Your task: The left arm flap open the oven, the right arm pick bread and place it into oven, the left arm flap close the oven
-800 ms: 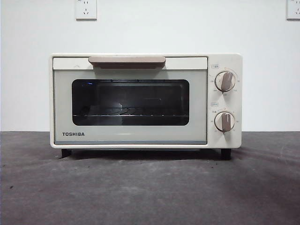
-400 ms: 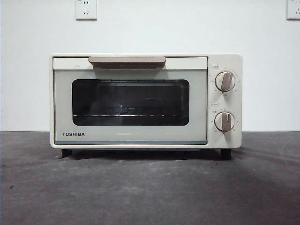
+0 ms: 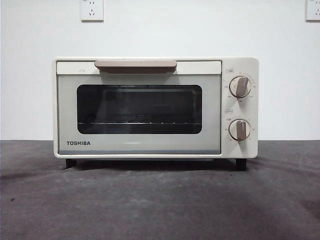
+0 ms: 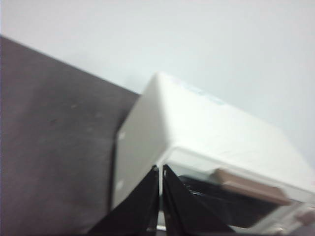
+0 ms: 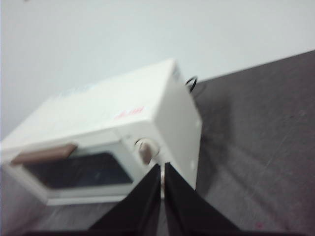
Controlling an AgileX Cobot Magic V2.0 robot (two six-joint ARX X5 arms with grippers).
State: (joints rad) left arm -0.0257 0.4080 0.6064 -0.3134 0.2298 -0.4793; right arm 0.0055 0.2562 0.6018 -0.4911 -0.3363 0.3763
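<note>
Two black grippers hang in the air above the scene, and neither touches anything. The cream-white boxy TOSHIBA toaster oven [image 3: 155,107] fills the middle of the front view, standing on the dark grey table [image 3: 160,205] against a white wall [image 3: 200,30]. Its door with the dark glass window [image 3: 139,109] is shut flat, and the beige bar handle [image 3: 135,65] runs along the door's top edge. Behind the glass the wire rack [image 3: 140,122] shows as a thin line; the glass is dark, and no bread can be made out on it, though the view through it is poor. Two beige knobs [image 3: 240,87] sit one above the other at the right of the oven's face. A white wall socket [image 3: 92,10] sits at the upper left of the front frame, another at the upper right corner.

In the left wrist view the left gripper [image 4: 161,169] has its jaws pressed together, tips nearly touching, holding nothing, with the oven's top and handle blurred behind them. In the right wrist view the right gripper [image 5: 162,167] is likewise closed and empty, its tips lined up with the upper knob, the oven lying across the middle of that frame.
</note>
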